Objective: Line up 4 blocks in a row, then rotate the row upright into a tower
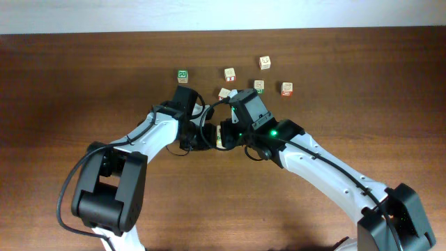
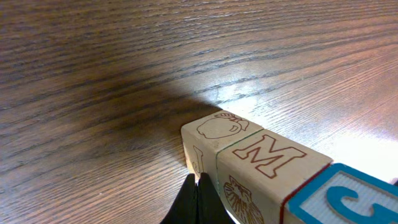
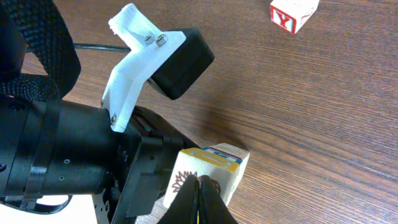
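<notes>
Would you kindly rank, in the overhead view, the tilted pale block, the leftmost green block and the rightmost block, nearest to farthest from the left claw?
From the left claw:
1. pale block, just beyond it, by the wrists.
2. green block, farther back, on the left.
3. rightmost block, back and far to the right.

Blocks (image 2: 264,155) in touching stack; pale wood; red-outline drawing, red M, blue-faced end cube; standing upright.

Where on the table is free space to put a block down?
The table is bare left of the green-print block and right of the red-print block. The middle is crowded: the left gripper and right gripper meet at a stack of blocks.
</notes>
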Motion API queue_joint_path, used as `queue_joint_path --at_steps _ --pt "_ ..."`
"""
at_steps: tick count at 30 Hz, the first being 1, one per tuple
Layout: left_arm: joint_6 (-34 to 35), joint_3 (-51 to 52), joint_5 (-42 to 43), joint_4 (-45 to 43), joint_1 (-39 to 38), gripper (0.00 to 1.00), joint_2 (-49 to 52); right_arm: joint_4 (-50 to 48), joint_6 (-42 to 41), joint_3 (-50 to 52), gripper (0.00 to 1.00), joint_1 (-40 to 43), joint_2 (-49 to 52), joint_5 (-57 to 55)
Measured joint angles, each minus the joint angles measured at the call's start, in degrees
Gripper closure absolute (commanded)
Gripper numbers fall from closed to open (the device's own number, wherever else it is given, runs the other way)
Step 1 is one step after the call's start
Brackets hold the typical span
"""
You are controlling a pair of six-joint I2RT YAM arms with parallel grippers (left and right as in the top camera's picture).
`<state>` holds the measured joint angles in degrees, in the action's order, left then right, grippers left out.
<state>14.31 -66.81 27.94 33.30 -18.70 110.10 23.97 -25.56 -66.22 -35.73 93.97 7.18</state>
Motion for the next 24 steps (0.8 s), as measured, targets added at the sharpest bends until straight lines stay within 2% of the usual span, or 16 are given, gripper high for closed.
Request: queue_joint_path --at_steps 6,13,17,24 --pt "0.00 0.00 0.26 -0.15 0.87 1.00 0.00 -0.50 -0.57 0.00 0.96 0.00 0.15 0.04" --pt "0.00 -0.66 0.00 -0.15 8.90 1.00 0.00 -1.09 -0.85 0.00 0.96 0.00 0.37 0.17" --pt "0.00 -1.99 -0.35 -0.17 13.42 1.00 0.00 -1.33 -1.11 0.00 0.84 -0.02 0.42 0.42" --pt "0.00 -2.43 -0.52 -0.17 15.08 1.00 0.00 -0.22 -0.96 -0.68 0.83 -0.13 0.42 0.61"
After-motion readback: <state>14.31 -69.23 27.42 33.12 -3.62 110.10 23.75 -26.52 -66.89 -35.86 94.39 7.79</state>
